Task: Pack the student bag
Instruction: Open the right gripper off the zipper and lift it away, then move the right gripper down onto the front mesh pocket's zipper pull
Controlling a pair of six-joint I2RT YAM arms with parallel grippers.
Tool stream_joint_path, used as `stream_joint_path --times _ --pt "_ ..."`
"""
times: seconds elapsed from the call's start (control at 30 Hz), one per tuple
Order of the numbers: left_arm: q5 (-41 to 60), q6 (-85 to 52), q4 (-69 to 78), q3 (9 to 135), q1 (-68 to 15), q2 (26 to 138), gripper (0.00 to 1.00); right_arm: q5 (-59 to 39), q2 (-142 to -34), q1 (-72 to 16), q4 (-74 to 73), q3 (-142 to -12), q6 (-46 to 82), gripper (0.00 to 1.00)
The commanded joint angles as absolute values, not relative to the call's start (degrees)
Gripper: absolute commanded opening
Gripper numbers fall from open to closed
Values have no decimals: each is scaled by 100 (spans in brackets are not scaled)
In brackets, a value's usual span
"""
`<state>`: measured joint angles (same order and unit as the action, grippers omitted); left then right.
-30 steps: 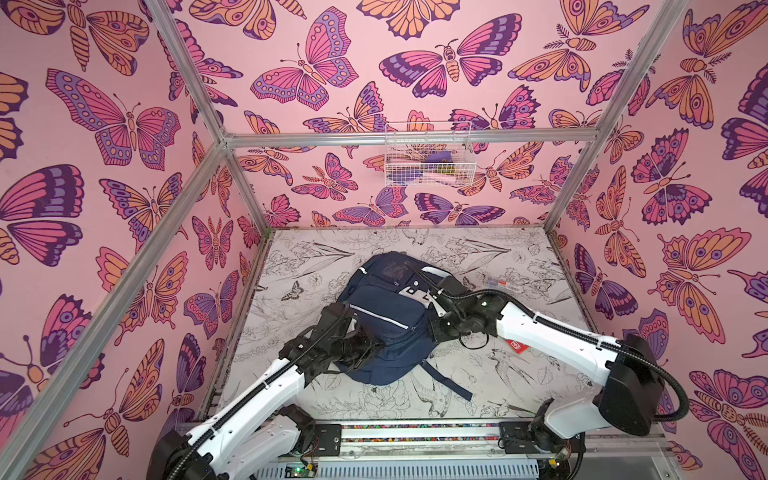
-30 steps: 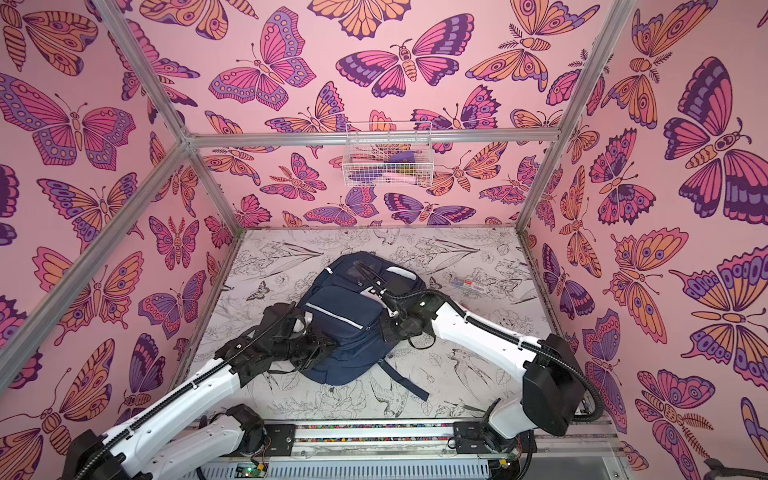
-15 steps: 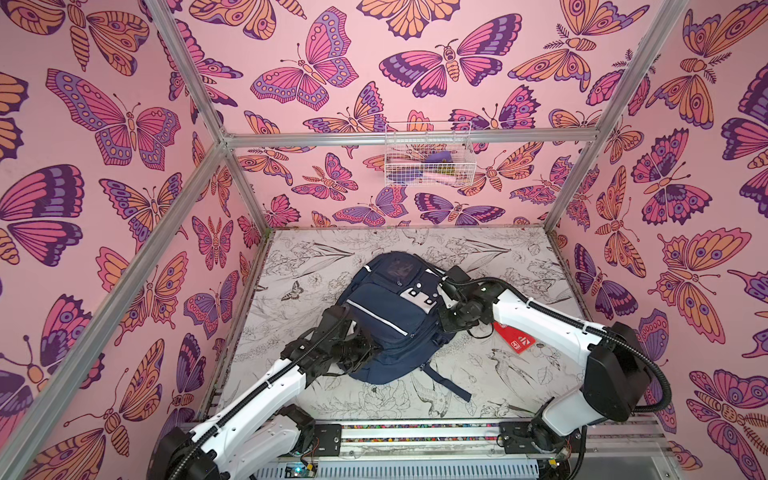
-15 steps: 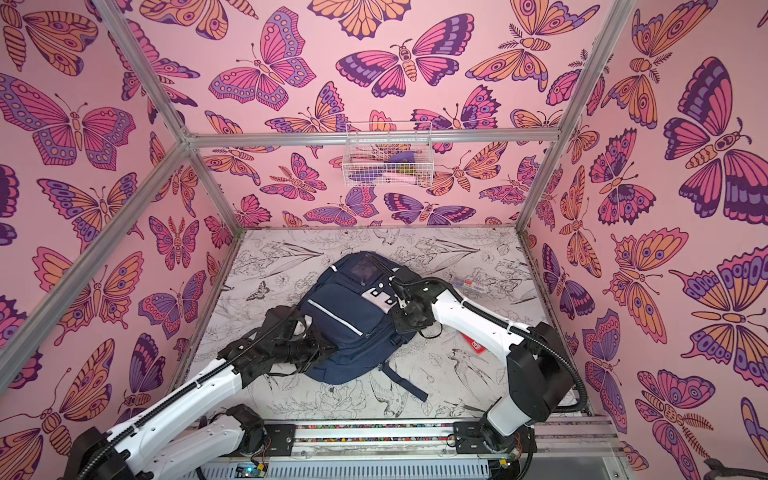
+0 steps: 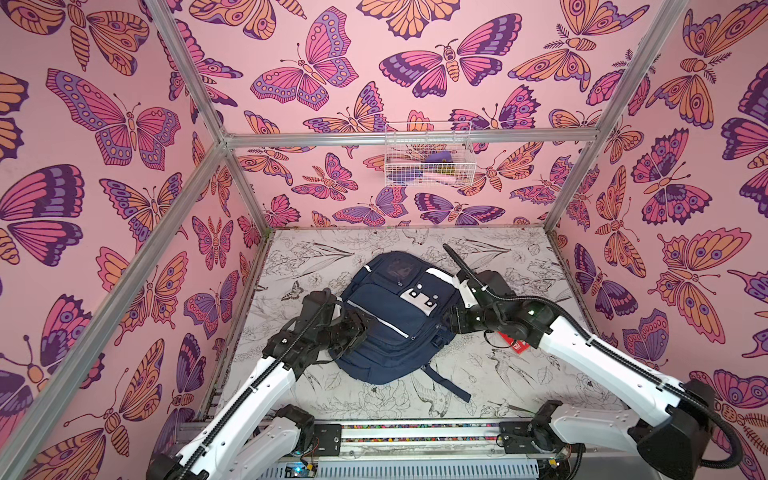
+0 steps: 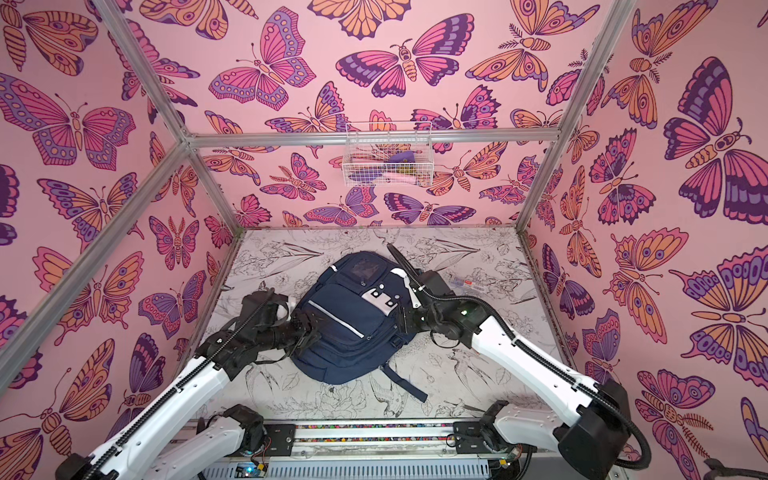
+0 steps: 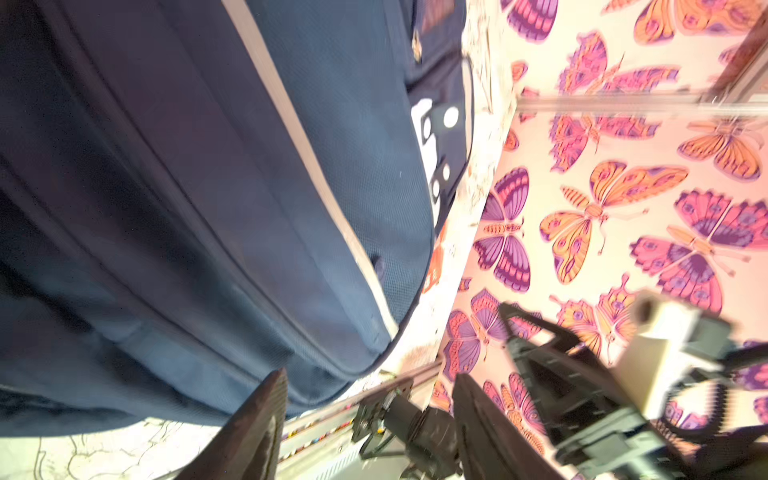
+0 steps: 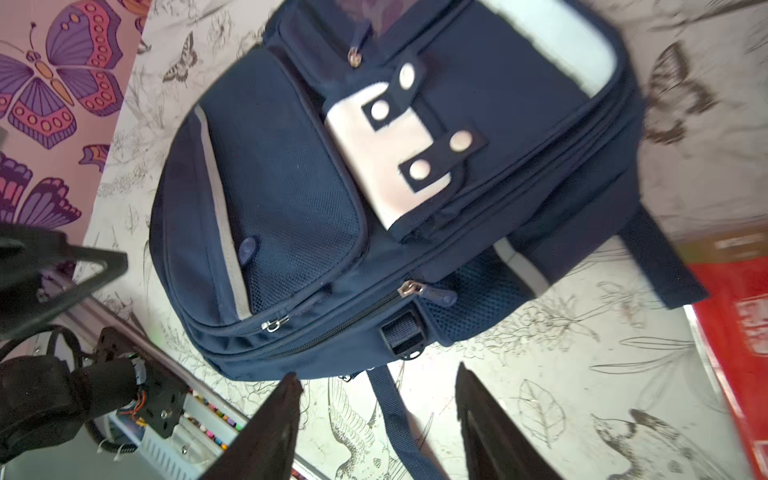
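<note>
My left gripper [image 7: 370, 374] and right gripper [image 8: 377, 370] both gape, empty, either side of the large navy blue fabric backpack [image 5: 395, 324] lying front-up mid flower-printed white tabletop [image 5: 478, 374]. It looks soft, slumping, probably light; I'd pinch the side zip pull [image 8: 436, 296], not slack cloth.

Both top views look steeply down — wrist cameras hug the student bag [image 8: 415, 187].

You have the student bag [image 5: 395, 320] lying mid-way on the surface [image 5: 532, 382], one strap [image 5: 449, 388] trailing toward the front. The left gripper [image 5: 366, 327] sits at its left edge, the right gripper [image 5: 451, 322] beside its right edge. A wire basket [image 5: 428, 164] hangs on the back wall.
</note>
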<state>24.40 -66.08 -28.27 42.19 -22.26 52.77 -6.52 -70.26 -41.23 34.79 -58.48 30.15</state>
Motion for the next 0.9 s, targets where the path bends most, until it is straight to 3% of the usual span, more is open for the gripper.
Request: stream_joint_path --times 0.0,0.43,0.67,0.87 --pt "2676 -6378 -3151 4228 -2075 5627 66 -1450 -7263 -4291 2520 -5593 3156 63" --pt "2908 -6610 -2403 3996 -2031 6316 66 -1991 -8103 -4396 1595 -5542 2902 75" --pt "3346 -7044 -1462 3743 -1960 6581 39 -2037 -8326 -4352 1233 -5340 2869 76" --pt "3308 -7266 -1239 3612 -1960 6199 8 -2349 -8478 -4185 957 -5305 2770 76"
